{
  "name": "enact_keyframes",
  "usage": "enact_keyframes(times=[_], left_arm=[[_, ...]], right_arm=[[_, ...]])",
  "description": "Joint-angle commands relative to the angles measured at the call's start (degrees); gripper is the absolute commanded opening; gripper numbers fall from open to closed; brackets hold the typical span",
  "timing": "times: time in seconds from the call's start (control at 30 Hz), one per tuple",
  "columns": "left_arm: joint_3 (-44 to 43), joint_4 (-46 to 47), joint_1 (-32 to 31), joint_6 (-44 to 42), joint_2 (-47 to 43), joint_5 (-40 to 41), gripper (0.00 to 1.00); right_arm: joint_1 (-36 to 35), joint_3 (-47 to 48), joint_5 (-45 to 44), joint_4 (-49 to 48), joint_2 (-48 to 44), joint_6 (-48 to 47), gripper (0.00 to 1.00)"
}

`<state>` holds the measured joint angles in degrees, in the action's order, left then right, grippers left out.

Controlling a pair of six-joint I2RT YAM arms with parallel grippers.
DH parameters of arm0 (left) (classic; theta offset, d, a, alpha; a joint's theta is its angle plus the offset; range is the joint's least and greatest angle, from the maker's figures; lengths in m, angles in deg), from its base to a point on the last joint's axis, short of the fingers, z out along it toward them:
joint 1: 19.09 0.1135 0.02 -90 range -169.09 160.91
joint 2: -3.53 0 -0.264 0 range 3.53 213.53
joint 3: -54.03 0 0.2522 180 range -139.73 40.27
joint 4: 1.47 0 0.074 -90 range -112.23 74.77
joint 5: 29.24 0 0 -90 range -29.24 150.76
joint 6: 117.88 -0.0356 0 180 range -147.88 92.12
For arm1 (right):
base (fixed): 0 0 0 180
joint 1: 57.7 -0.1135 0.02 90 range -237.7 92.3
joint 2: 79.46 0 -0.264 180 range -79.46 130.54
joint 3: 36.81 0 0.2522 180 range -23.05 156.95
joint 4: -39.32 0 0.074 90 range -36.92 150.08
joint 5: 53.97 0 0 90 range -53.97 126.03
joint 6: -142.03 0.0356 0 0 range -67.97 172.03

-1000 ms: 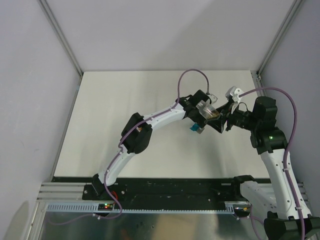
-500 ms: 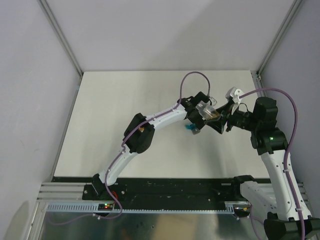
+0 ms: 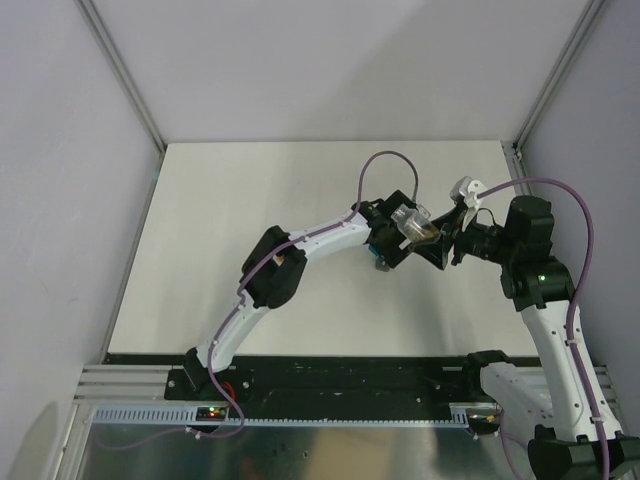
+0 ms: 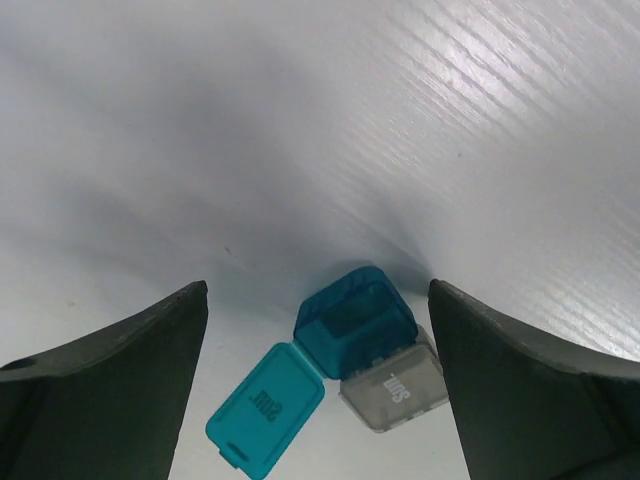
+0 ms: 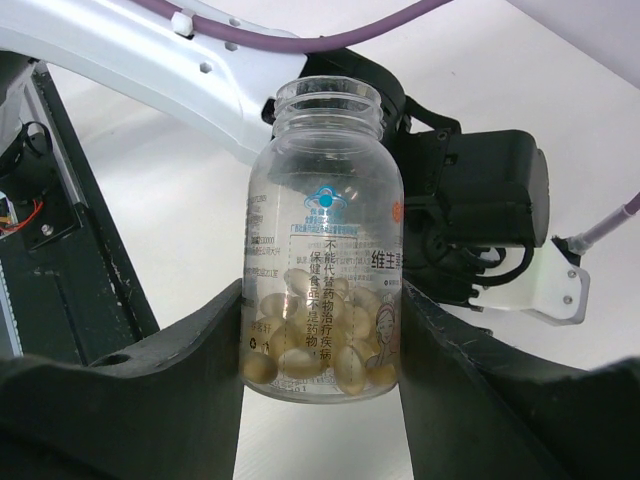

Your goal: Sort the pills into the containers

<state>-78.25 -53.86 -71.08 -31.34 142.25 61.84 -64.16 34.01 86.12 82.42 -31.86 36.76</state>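
A small teal-blue box [image 4: 355, 325] lies on the white table between the wide-apart fingers of my left gripper [image 4: 318, 300], which touch nothing. Its teal flap [image 4: 265, 405] and grey flap [image 4: 392, 385] both lie folded out. In the top view this box [image 3: 378, 256] peeks out beside the left gripper [image 3: 386, 250]. My right gripper [image 5: 322, 300] is shut on a clear uncapped bottle [image 5: 325, 260], holding it above the table. Pale yellow pills [image 5: 320, 350] fill its bottom. From above, the bottle [image 3: 415, 225] hangs just right of the left gripper, in the right gripper [image 3: 432, 232].
The left arm [image 5: 150, 60] and its black wrist [image 5: 470, 200] sit close behind the held bottle. A purple cable [image 3: 385, 165] loops over the left wrist. Grey walls [image 3: 80, 120] enclose the white table [image 3: 250, 190] on three sides.
My left gripper has shifted slightly left and toward the teal box, now straddling it. The right gripper and its bottle have stayed put.
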Motion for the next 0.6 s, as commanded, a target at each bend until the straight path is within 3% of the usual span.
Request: enact_keyframes(times=[0.0,0.57], left_arm=[[3.6,-0.3,-0.5,-2.9,-5.9,-0.6,0.94],[13.1,-0.2,-0.1,-7.4,-12.5,0.5,0.94]], right_arm=[[0.0,0.1,1.4,-1.1,-0.8,-0.6,0.0],[0.6,-0.3,2.6,-1.1,-0.9,-0.2,0.0]])
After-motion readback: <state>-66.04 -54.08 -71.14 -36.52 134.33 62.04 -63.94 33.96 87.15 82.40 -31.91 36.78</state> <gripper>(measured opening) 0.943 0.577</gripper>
